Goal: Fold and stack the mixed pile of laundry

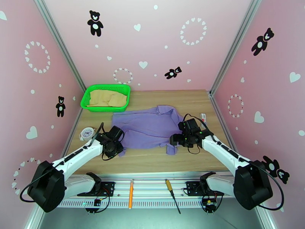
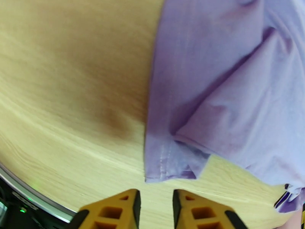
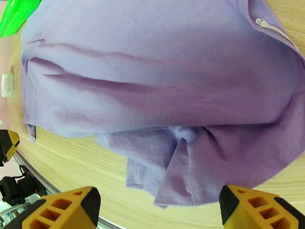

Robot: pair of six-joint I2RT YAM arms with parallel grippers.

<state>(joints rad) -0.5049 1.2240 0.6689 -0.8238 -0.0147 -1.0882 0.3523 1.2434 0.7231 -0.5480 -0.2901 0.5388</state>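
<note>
right, the left gripper (image 2: 155, 197) has its yellow fingers set close together, a narrow gap between them and nothing in it. they sit over bare table (image 2: 68, 73), just short of the near-left hem corner of the lavender shirt (image 2: 228, 92). the right gripper (image 3: 160, 198) stands wide apart and holds nothing, with a bunched sleeve of the shirt lying just ahead of the gap. from this angle i can't tell whether its fingertips touch the cloth.

from above, i see the shirt spread flat across the middle of the table, collar toward the right side, with one arm at each of its near corners. the tan garment (image 1: 106, 98) lies inside the green basket (image 1: 105, 108) at the far left, near the shirt's far-left corner. a small pink clock (image 1: 87, 133) sits at the table's left edge, beside the left arm.
</note>
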